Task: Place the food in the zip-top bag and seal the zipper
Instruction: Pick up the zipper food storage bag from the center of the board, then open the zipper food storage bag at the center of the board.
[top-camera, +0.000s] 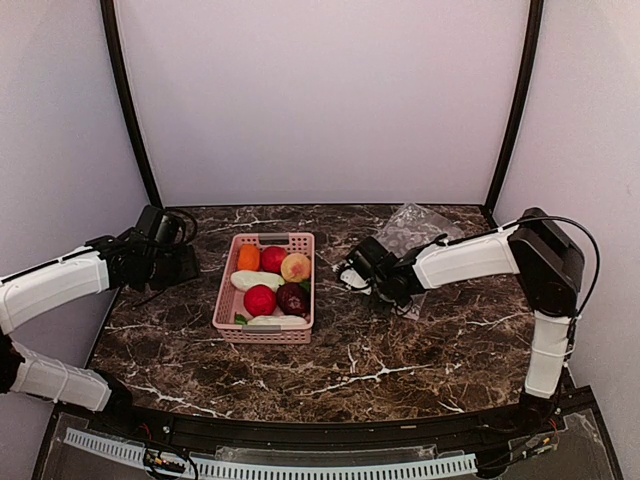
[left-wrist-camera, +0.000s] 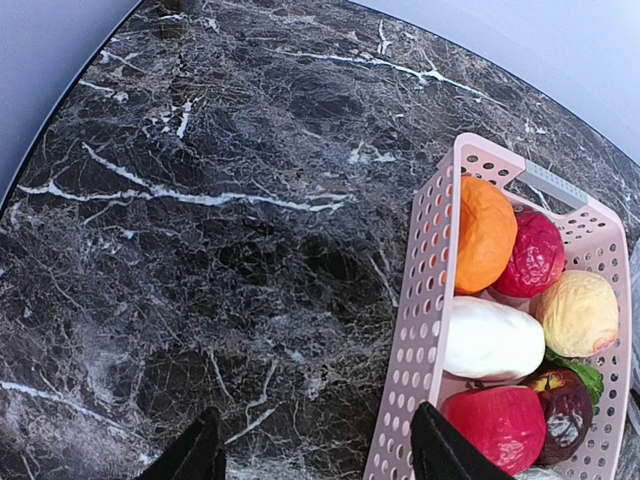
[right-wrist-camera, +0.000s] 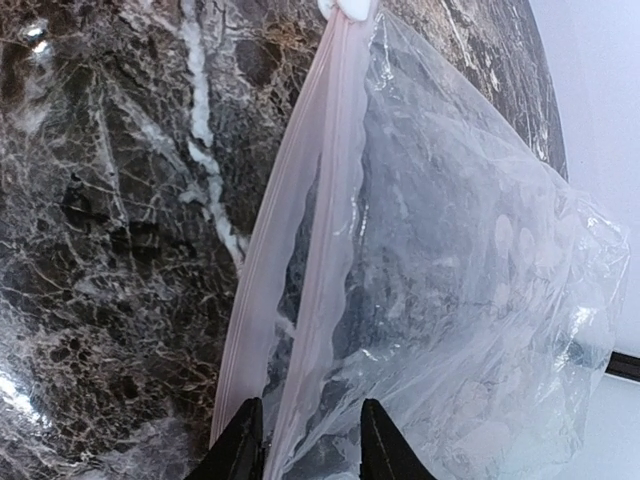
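The food lies in a pink basket (top-camera: 226, 290): an orange piece (left-wrist-camera: 485, 232), two red pieces (left-wrist-camera: 537, 255), a yellow one (left-wrist-camera: 578, 313), two white ones (left-wrist-camera: 492, 340) and a dark purple one (left-wrist-camera: 565, 410). The clear zip-top bag (top-camera: 412, 234) lies flat to the right of the basket, empty. Its mouth is parted, with the zipper strips (right-wrist-camera: 255, 300) a little apart. My right gripper (right-wrist-camera: 312, 445) is open, its fingers either side of the upper strip at the bag's mouth (top-camera: 350, 275). My left gripper (left-wrist-camera: 315, 450) is open and empty, raised beside the basket's left wall (top-camera: 188, 268).
The basket's near wall (left-wrist-camera: 425, 330) stands just under my left gripper's right finger. Dark marble table (top-camera: 380, 350) stretches in front of both arms. Black frame posts (top-camera: 130, 110) stand at the back corners.
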